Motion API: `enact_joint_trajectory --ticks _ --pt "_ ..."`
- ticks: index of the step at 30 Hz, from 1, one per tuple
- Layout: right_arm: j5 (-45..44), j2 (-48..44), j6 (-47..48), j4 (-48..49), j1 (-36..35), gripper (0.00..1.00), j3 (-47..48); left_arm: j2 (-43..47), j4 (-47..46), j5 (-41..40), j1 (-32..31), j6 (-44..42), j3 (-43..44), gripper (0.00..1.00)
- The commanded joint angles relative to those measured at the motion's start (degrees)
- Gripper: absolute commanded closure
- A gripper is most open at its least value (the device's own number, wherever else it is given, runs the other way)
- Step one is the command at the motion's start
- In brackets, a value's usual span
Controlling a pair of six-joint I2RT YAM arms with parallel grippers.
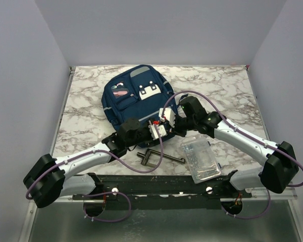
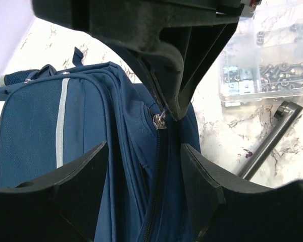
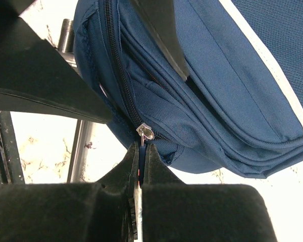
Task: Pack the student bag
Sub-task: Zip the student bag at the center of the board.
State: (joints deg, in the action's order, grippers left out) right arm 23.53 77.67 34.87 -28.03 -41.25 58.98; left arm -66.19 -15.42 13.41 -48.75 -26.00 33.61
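Early stage: student bag [image 1: 134, 98] sits mid desk [image 1: 86, 85], right gripper [image 3: 141, 151] clenched on its zip pull [image 3: 145, 133], left gripper [image 2: 144, 148] released astride bag edge, zip looks shut; parts box [image 1: 200, 159] & dark tool [image 1: 159, 157] unpacked.

The student bag [image 1: 136, 98] lies on the desk [image 1: 232, 96] left of centre, toward the back edge; its zipper pull [image 3: 145, 133], at the near end, sits in the right gripper [image 3: 140, 154]. By the front edge, right of centre, sits a box [image 1: 200, 158], a metal tool [image 1: 159, 157] just left of it.
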Motion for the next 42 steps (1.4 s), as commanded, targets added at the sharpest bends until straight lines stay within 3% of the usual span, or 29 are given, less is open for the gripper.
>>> enact_joint_trajectory --ticks 1,6,7,10,12,22,42 --pt "4.82 -1.67 -0.90 1.67 -0.58 1.00 3.36 -2.53 -3.72 0.44 -0.11 -1.41 -0.42 0.42" --pt "3.55 -1.85 -1.35 2.16 -0.53 1.00 3.52 -2.20 -3.61 2.05 -0.11 -1.80 -1.76 0.49" --pt "3.29 -1.85 -1.18 2.33 -0.51 1.00 3.43 -1.98 -3.34 1.79 -0.07 -1.95 -2.02 0.55" --pt "2.96 -1.35 0.43 1.22 -0.58 1.00 3.67 -0.82 -2.54 -1.43 -0.04 -2.96 -2.62 0.88" --pt "1.57 -0.93 1.92 0.42 -0.58 1.00 3.46 0.96 -1.46 -3.93 -0.03 -4.11 -3.05 1.00" --pt "4.45 1.76 8.36 -4.01 5.14 1.00 2.91 18.57 11.38 -17.76 0.56 -11.11 -6.88 1.00" --pt "6.23 10.76 7.67 7.41 13.74 1.00 4.53 42.07 19.03 -33.18 1.89 -13.89 -9.24 1.00"
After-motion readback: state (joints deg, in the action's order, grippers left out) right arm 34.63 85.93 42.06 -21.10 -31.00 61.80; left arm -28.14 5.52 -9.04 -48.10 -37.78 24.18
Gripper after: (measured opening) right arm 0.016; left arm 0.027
